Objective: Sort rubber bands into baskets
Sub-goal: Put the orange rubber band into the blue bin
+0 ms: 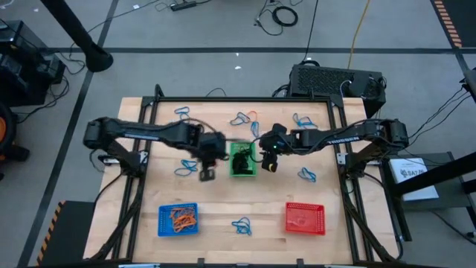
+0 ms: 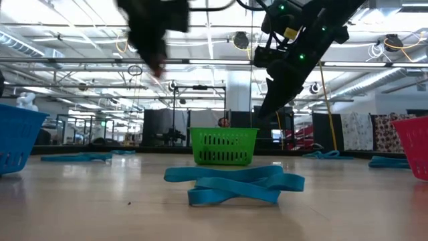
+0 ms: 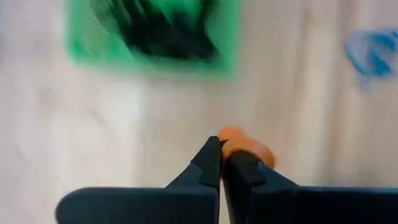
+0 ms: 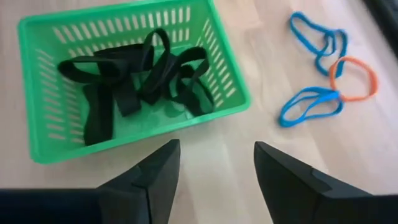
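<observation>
We take the green basket (image 1: pixel 242 159) at mid-table as the landmark. It holds a heap of black rubber bands (image 4: pixel 134 74). The right gripper (image 1: pixel 268 161) hangs just beside the green basket, on its right side in the high view, fingers part open with nothing between them. The left gripper (image 1: pixel 207 171) is just off the basket's other side, fingers pressed together on a small orange band (image 3: pixel 245 146), which shows as an orange bit at the fingertips.

The blue basket (image 1: pixel 178 219) sits toward the table's front edge, left of the green one, with orange bands (image 1: pixel 182 217) inside. The red basket (image 1: pixel 305 218) sits at the front, right of the green one; we cannot tell its contents. One loose blue band lies between those two baskets, and more blue bands (image 4: pixel 314 102) with one orange loop (image 4: pixel 354 78) lie on the bare wood behind the green basket, apart from it.
</observation>
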Motion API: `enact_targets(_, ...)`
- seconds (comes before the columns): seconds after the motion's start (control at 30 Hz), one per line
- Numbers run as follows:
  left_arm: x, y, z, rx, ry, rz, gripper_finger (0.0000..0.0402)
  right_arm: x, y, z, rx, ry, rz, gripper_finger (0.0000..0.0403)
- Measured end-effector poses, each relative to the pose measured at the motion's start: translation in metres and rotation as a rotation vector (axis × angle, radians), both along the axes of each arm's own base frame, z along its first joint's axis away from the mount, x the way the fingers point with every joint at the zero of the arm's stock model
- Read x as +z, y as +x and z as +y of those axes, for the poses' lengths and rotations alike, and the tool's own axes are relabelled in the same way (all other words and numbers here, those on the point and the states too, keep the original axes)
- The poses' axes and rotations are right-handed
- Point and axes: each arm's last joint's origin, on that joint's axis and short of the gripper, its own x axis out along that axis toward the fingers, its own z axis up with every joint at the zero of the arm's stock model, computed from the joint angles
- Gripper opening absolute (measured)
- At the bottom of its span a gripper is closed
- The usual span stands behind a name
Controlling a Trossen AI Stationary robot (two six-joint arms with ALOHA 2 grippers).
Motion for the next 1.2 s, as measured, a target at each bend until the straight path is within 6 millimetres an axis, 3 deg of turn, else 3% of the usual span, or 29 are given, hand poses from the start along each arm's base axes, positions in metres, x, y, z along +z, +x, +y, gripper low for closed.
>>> enact_targets(0.13,0.006,-0.034,-0.032,0.16,-0.122,0.22,0.0006,-0.005,0.003,0.014,-0.013,0.045,-0.004,0.0199)
enact_targets(0.27,0.002,-0.05,-0.077,0.271,-0.182,0.338,0.0005,-0.01,0.005,0.035,-0.01,0.09,0.0,0.0199)
enact_targets(0.4,-0.007,-0.059,-0.127,0.294,-0.247,0.378,0.0005,-0.015,0.005,0.06,0.044,0.088,-0.026,0.0199)
enact_targets(0.57,-0.024,-0.068,-0.167,0.28,-0.201,0.354,0.0007,-0.011,0.008,0.082,0.081,0.001,-0.139,0.0199)
enact_targets(0.73,-0.044,-0.069,-0.188,0.239,-0.112,0.348,0.0016,-0.006,0.011,0.088,0.147,-0.06,-0.18,0.0199)
enact_targets(0.97,-0.066,-0.068,-0.192,0.278,-0.019,0.449,0.0026,-0.007,0.011,0.084,0.154,-0.083,-0.16,0.0199)
enact_targets(1.2,-0.07,-0.068,-0.19,0.289,-0.008,0.494,0.0103,-0.008,0.011,0.082,0.167,-0.106,-0.147,0.0199)
